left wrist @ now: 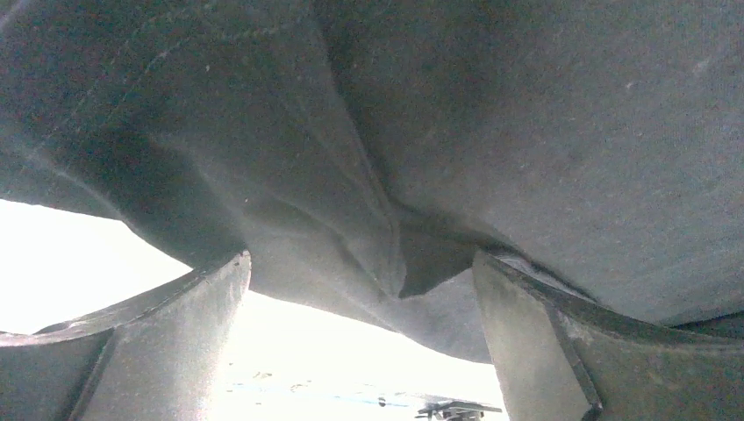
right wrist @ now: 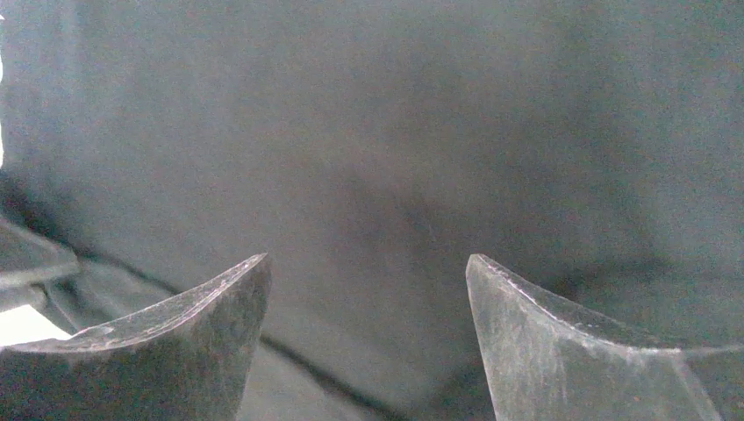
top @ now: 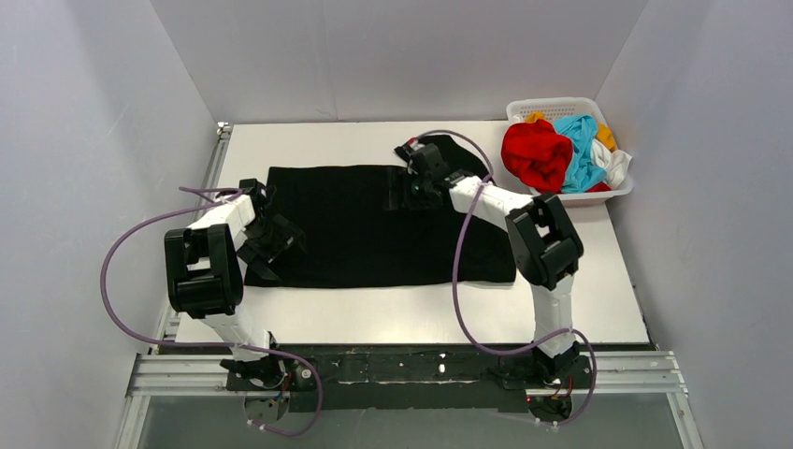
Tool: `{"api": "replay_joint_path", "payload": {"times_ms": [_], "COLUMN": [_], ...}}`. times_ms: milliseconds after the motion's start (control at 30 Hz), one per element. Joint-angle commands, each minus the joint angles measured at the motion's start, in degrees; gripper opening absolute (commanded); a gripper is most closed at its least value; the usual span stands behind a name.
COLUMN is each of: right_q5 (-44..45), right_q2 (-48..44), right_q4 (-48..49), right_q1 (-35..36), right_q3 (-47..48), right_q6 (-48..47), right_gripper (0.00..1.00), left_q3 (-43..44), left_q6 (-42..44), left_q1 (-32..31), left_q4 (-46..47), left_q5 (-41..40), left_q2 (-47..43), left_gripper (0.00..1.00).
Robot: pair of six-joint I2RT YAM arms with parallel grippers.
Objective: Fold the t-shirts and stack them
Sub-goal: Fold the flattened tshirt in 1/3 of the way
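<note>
Cloth of the large black t-shirt [top: 374, 229] lies spread nearly flat across the middle of the white table [top: 411, 313], its long side running left to right, with one part bunched up at the far right near the basket [top: 524, 106].

The left gripper [top: 266, 245] sits at the shirt's left edge with its fingers apart. In its wrist view a creased fold of the black fabric hangs over and between them [left wrist: 361, 263], and nothing is clamped. The right gripper [top: 416, 187] is low over the shirt's far edge, jaws also wide. Its wrist view [right wrist: 367, 259] shows only dark cloth ahead, and I cannot tell whether the tips touch it.

From above, both grippers are black against black cloth, so their fingertips are hard to pick out, and the right arm covers part of the shirt's right side.

In the basket the red t-shirt [top: 536, 152] and light blue t-shirt [top: 582, 150] lie on top. The white t-shirt [top: 617, 168] and orange-yellow t-shirt [top: 606, 137] show only as scraps.

Pale grey walls [top: 402, 56] close in three sides. An aluminium rail [top: 421, 369] at the near edge carries the arm bases.

A broad bare strip of table lies between the shirt's near hem and the rail, with a narrower one behind. The shirt's left edge is near the table's left edge, and the basket sits in the far right corner by the wall.
</note>
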Motion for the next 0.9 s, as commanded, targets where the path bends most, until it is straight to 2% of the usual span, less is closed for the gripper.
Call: {"api": "replay_joint_path", "payload": {"times_ms": [0,100,233,300,367,400,500,600,867], "right_q5": [2.07,1.22,4.58,9.03,9.71,8.76,3.3,0.83,2.52], "right_q2": [6.5,7.0,0.54,-5.44,-11.67,-14.5,-19.14,-19.09,-10.91], "right_q4": [3.19,0.5,-4.0,-7.14,-7.19,-6.43,-2.76,0.57,1.19], "right_q1": [0.53,0.61,0.6,0.62,0.6,0.61,0.62,0.62,0.62], "right_q3": [14.34,18.22,14.35,8.52,-0.11,-5.99,-15.59,-18.75,-12.56], "right_q6": [-1.56,-2.86,-4.43,-2.86,-0.57,0.22,3.38,4.8,4.25], "right_gripper": [0.89,0.89,0.89,0.9,0.92,0.92,0.92,0.91,0.91], "left_q3": [-1.15,-1.01,-0.13,0.02,-0.28,-0.54,-1.7,-2.96,-4.37], "left_q6": [0.33,0.4,0.95,1.03,1.1,0.92,0.07,-0.29,0.22], "left_q1": [0.16,0.13,0.13,0.11,0.14,0.11,0.05,-0.01,-0.02], "left_q4": [-9.66,-10.18,-11.39,-11.49,-11.48,-11.36,-10.18,-8.85,-8.73], "left_q5": [-1.34,-1.88,-1.06,-0.29,0.13,0.47,2.1,3.2,2.92], "left_q2": [-4.23,-6.56,-8.64,-9.33,-9.78,-9.94,-10.19,-10.17,-10.13], "left_gripper": [0.98,0.98,0.98,0.98,0.98,0.98,0.98,0.98,0.98]}}
